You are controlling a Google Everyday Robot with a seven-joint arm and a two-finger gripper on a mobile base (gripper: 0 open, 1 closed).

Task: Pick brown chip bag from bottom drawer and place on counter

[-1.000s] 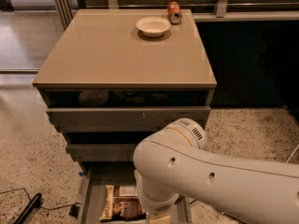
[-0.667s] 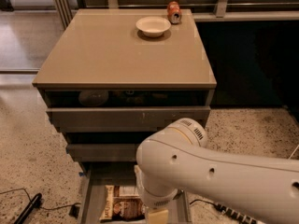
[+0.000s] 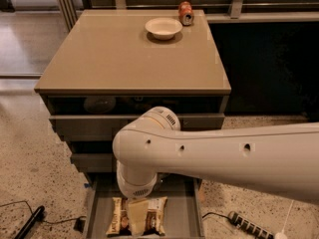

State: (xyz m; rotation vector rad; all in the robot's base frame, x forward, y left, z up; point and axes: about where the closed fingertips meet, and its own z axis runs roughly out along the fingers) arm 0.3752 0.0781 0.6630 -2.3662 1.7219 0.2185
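The brown chip bag [image 3: 153, 218] lies flat in the open bottom drawer [image 3: 182, 215], near its left-middle, with cream edges and a dark centre. My gripper [image 3: 138, 215] hangs straight down from the big white arm [image 3: 209, 151] and sits right over the middle of the bag, hiding its centre. I cannot see whether it touches or holds the bag. The counter [image 3: 119, 54] is the glossy beige top of the cabinet, above and behind the arm.
A white bowl [image 3: 163, 27] and an orange can [image 3: 186, 12] stand at the counter's back right. The two upper drawers [image 3: 84, 126] are partly pulled out. A power strip [image 3: 249, 227] and cables lie on the speckled floor to the right; a dark tool [image 3: 27, 223] lies at left.
The arm's wrist and gripper have shifted left, from the bag's right edge to over its middle. The bag has not moved.
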